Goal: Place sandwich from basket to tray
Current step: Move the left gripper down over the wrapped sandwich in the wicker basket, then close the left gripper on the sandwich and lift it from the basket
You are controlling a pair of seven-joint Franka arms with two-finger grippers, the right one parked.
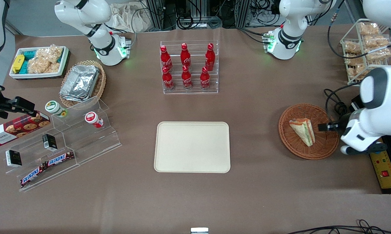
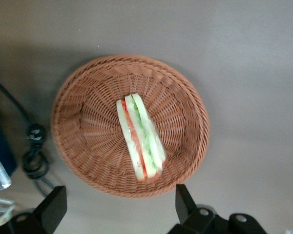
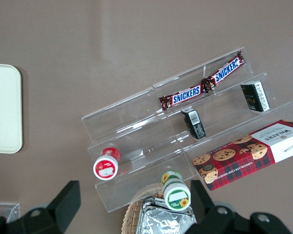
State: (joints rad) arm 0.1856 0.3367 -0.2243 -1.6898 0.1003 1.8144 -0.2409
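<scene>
Even overhead light, soft wrist-view blur.

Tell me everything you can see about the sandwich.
The sandwich is a small triangular wedge of pale bread with green, orange and red filling layers, in what looks like clear wrap. It lies in the round, reddish-brown wicker basket, resting on the woven bottom, its layered cut edge showing from above. Nothing else is in the basket with it. The pincer hovers open above the basket, not touching the sandwich. The cream tray lies apart from it, toward the parked arm's end.
</scene>
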